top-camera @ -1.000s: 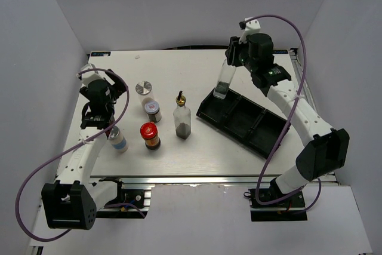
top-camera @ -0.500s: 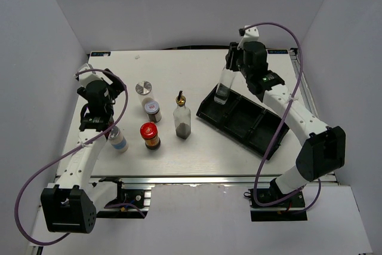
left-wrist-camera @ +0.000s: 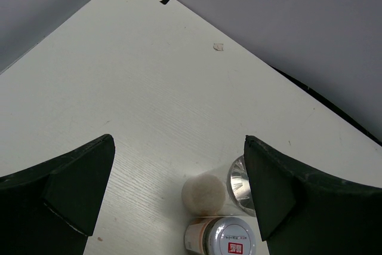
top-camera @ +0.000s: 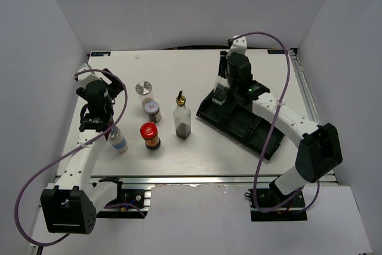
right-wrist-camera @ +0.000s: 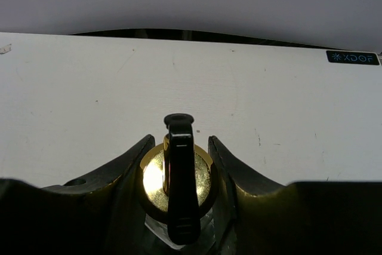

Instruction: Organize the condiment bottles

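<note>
Glass neck gripping explains the posture of the right gripper point(right-wrist-camera: 176, 168). Its jaws are closed narrowly on a clear glass bottle point(top-camera: 219, 91), one finger on each side of the gold pourer point(right-wrist-camera: 152, 178). Holding just under the pourer keeps the bottle upright and leaves its body free to enter a compartment. The bottle stands over the far-left end compartment of the black tray point(top-camera: 242, 122). Whether its base already rests on the tray floor cannot be determined from these views.

Five containers stand on the table point(top-camera: 197, 70), well apart from the tray:
- second clear glass bottle point(top-camera: 182, 121)
- red-capped brown jar point(top-camera: 150, 135)
- white-lidded jar point(top-camera: 153, 110)
- silver-lidded jar point(top-camera: 143, 88)
- white blue-banded bottle point(top-camera: 119, 141)

The left gripper point(left-wrist-camera: 177, 198) is spread to its widest and holds nothing. It hovers high over the table, away from the white blue-banded bottle, which is probably the next item to be collected. Judged progress: early, with one bottle at the tray.
</note>
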